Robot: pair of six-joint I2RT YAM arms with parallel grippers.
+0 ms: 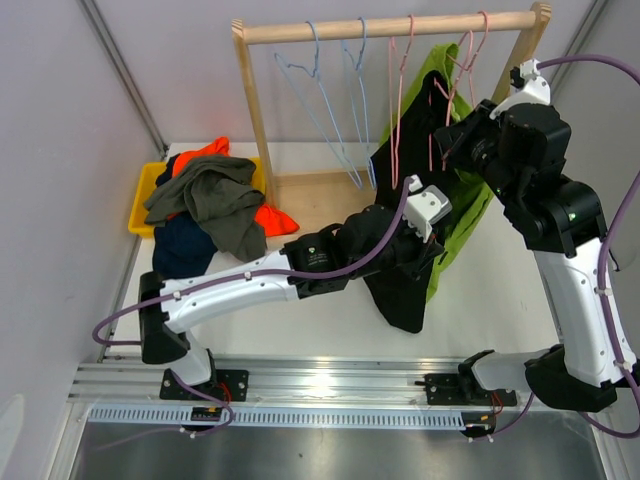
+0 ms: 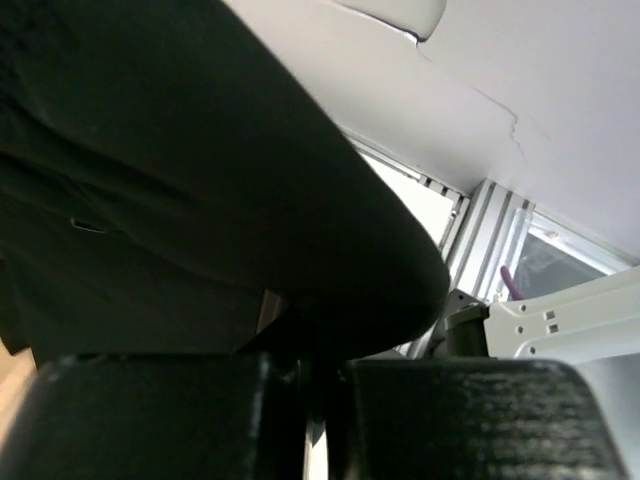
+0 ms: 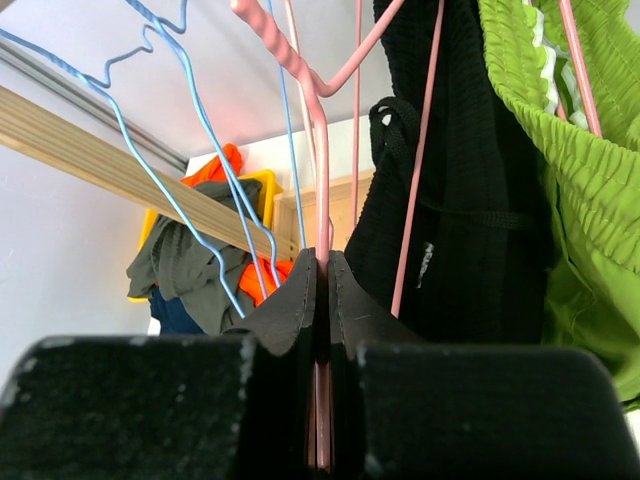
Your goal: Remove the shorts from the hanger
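Freeing black shorts [image 1: 403, 298]: left gripper [image 2: 318, 385] pinched on them below wooden rack [image 1: 390, 26], right gripper [image 3: 322, 275] clamped on pink hanger [image 3: 321, 170]; next, tug fabric down off rack.

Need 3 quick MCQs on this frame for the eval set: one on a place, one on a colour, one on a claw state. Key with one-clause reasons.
1. Where are the olive shorts?
A. on the rail
B. on the pile at the yellow bin
C. spread flat at the table's front

2. What colour is the hanger that the right claw grips?
A. pink
B. blue
C. white

3. What is the left claw doing?
A. open over the bin
B. shut on a blue hanger
C. shut on the black shorts

Key: 1 B, the top view shows them heaped at the bin; 2 A, a pink wire runs between its shut fingers; 3 C, black fabric is pinched between its fingers.
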